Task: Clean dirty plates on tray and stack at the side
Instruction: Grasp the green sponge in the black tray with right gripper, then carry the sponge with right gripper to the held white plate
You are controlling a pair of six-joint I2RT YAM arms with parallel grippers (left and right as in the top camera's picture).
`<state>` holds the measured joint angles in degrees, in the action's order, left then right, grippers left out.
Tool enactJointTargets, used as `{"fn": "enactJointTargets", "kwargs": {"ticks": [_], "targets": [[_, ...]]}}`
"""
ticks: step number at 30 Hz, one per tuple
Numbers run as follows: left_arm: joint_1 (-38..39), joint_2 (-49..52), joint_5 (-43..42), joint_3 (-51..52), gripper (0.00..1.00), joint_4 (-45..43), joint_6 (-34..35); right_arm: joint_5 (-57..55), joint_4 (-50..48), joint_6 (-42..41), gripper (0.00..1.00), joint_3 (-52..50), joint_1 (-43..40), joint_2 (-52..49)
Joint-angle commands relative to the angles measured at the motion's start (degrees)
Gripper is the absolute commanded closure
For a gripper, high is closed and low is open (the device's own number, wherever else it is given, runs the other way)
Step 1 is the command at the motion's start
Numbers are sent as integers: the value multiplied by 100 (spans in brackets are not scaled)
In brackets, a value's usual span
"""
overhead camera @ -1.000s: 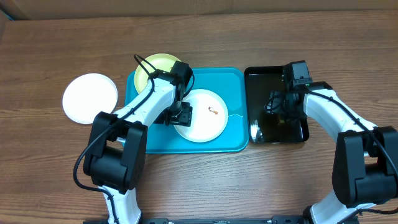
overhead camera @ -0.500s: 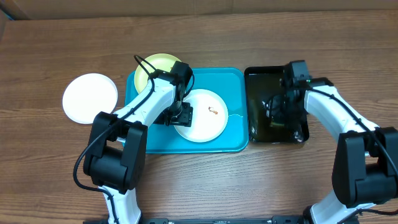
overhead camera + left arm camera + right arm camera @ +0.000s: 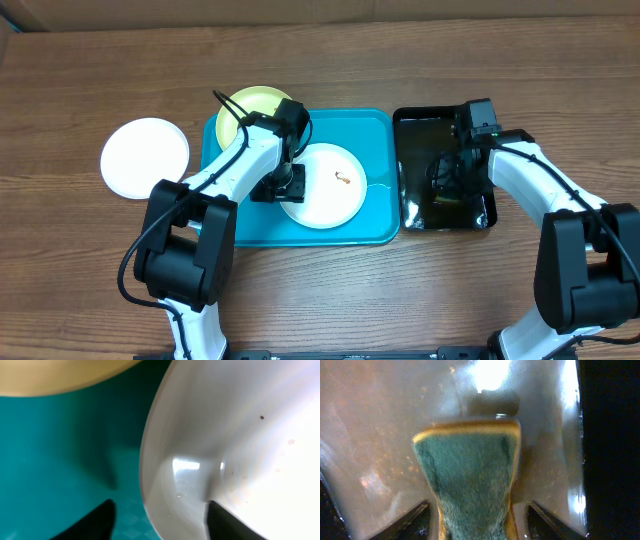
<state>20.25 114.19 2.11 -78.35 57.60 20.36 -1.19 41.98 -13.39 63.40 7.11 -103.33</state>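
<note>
The turquoise tray [image 3: 375, 225] holds a white plate [image 3: 325, 190] with a small brown smear [image 3: 341, 178]. A yellow-green plate [image 3: 250, 105] overlaps the tray's far left corner, and a clean white plate [image 3: 145, 157] lies on the table to the left. My left gripper [image 3: 285, 186] [image 3: 160, 522] is open and straddles the smeared plate's left rim [image 3: 150, 475], one finger over the tray [image 3: 60, 460], the other over the plate. My right gripper [image 3: 450, 185] [image 3: 477, 520] is down in the black tray, closing on a green and yellow sponge [image 3: 467, 465] that is between its fingers.
The glossy black tray [image 3: 415, 125] stands right of the turquoise one, its wet bottom [image 3: 380, 435] shining under the sponge. Bare wooden table [image 3: 320, 290] lies in front of and behind both trays.
Both grippers' jaws have narrowed. The right arm shifted slightly in the black tray. The plates have not moved.
</note>
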Motion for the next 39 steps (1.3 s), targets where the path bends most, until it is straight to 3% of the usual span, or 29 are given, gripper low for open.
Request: {"fn": "enactJointTargets", "kwargs": {"ticks": [1,3,5,6,8,10,13,14,17,19,20,21,25,33,35,39], "targets": [[52,-116,-68,33,54,-17,197,361,15,-26,62,-26,-4,111],[52,-116,-68,33,64,-26,192,509,105,-28,81,-22,-4,111],[52,-116,-70,33,72,-20,195,584,168,-28,83,-22,-4,111],[52,-116,-70,33,73,-20,192,581,186,-26,79,-22,-4,111],[61,-116,-70,33,74,-22,192,575,227,-7,45,-24,-4,111],[79,-116,-68,33,82,-22,177,498,249,-7,29,-26,-4,111],[83,-116,-68,33,96,-20,146,470,179,-7,27,-59,-4,109],[83,-116,-68,33,96,-22,146,470,96,-7,28,-103,-4,109],[83,-116,-68,33,96,-28,149,472,-26,-7,50,-162,-4,109],[85,-116,-68,33,91,-24,149,474,-59,-7,77,-140,-4,111],[85,-116,-68,33,84,-20,149,472,-55,-4,90,-92,-15,111],[85,-116,-68,33,80,-4,149,472,-11,15,96,-33,-39,111],[85,-116,-68,33,69,13,149,538,476,11,96,365,-116,136],[96,-105,-70,42,68,-2,459,560,807,13,96,369,-111,127],[109,-105,-68,46,70,13,452,555,804,17,96,332,-107,127],[127,-105,-68,48,92,24,452,511,946,236,96,474,-107,175]]}}
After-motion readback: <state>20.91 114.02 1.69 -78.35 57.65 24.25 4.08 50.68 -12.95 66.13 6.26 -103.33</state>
